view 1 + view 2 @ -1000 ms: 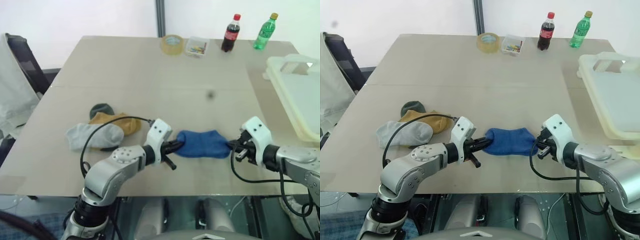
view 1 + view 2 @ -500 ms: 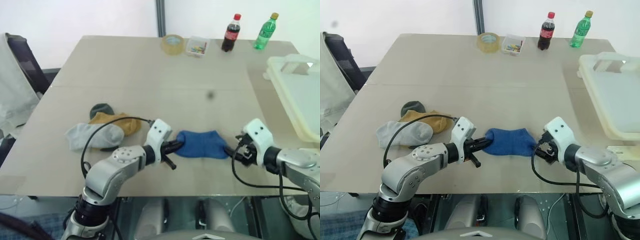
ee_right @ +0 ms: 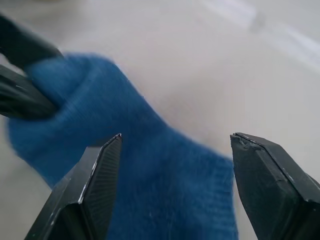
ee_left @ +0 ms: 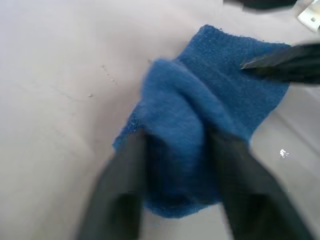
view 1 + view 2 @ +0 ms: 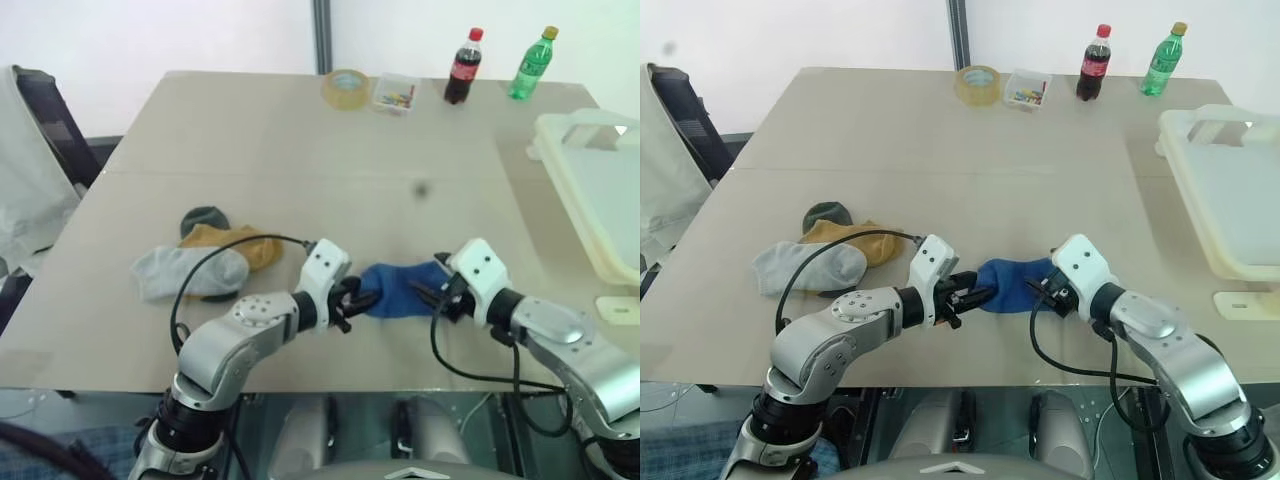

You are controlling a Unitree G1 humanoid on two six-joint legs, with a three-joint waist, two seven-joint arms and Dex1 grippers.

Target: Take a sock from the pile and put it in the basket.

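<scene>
Blue knitted ankle sock [image 5: 400,287]: one item, lying bunched on the beige tabletop [image 5: 300,140] near its front edge, apart from the pile of grey, mustard and dark green socks [image 5: 205,255] on your left. Its long axis runs left to right, directly between your two grippers.

Left gripper [image 5: 362,298]: at the sock's left end, pointing right and slightly down. Jaws stand parted, one black finger [image 4: 117,192] on either side of the bunched cloth; whether they still pinch it you cannot tell.

Right gripper [image 5: 428,296]: at the sock's right end, pointing left and slightly down. Jaws wide apart, straddling the fabric, nothing gripped.

Pale white translucent plastic tub [image 5: 600,190]: at the tabletop's right edge, well apart from the sock. Your right arm is the nearer one to it, so judge that arm the better carrier.

Both forearms lie low, angled inward toward each other.

Status: sock not yet lifted.
</scene>
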